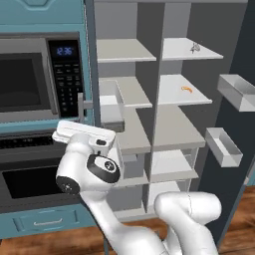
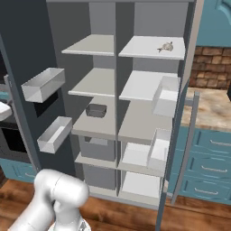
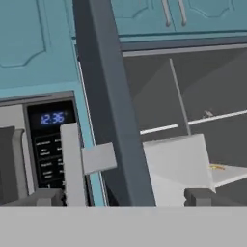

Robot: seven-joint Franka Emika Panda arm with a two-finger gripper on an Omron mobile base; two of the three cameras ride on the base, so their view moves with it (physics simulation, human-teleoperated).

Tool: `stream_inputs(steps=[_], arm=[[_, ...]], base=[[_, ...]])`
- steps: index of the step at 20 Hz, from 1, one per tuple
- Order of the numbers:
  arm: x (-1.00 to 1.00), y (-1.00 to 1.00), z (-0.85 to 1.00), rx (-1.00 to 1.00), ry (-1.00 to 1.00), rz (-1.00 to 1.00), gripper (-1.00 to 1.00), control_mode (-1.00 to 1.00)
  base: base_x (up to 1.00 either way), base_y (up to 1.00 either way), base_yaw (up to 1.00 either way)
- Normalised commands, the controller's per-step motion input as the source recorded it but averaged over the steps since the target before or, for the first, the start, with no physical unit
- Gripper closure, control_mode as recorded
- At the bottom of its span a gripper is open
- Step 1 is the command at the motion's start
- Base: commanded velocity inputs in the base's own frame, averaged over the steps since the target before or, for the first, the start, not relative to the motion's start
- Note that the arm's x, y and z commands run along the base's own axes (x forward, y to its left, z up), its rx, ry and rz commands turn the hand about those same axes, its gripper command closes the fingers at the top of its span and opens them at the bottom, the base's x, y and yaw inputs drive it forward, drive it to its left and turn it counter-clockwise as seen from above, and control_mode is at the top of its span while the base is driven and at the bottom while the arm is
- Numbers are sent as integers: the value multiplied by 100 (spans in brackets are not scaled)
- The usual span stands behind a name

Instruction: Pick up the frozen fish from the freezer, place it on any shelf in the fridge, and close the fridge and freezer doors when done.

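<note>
The frozen fish (image 1: 195,48) (image 2: 166,47) lies small and grey-brown on the topmost shelf (image 1: 174,52) (image 2: 140,47) of the fridge (image 1: 182,124), the wider right half. The freezer (image 1: 124,94) (image 2: 92,81) is the narrower left half. Both doors stand open: the freezer door (image 1: 90,60) (image 3: 108,106) is edge-on, and the fridge door (image 1: 244,60) swings out right. My gripper (image 3: 128,198) is open with nothing between its fingers. It sits low before the freezer door's edge, beside that door's grey handle (image 3: 71,164). In the left base view my white hand (image 1: 82,133) is in front of the handle (image 1: 81,105), hiding its lower part.
A small orange curved thing (image 1: 187,89) lies on the fridge's second board. Clear bins (image 1: 238,91) (image 1: 223,146) hang on the fridge door, others (image 2: 43,84) (image 2: 54,134) on the freezer door. A microwave (image 1: 30,79) and oven (image 1: 30,182) stand left. A dark tray (image 2: 95,110) sits in the freezer.
</note>
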Motion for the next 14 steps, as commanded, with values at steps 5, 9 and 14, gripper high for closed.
stream_inputs(steps=[5, 9, 14], arm=[[64, 100, 0, 2, 14, -23, -100, -100], [91, 96, 3, -11, 24, -19, -100, -100], [27, 21, -5, -1, 13, -3, -100, -100]], base=[[0, 0, 0], [0, 0, 0], [0, 0, 0]])
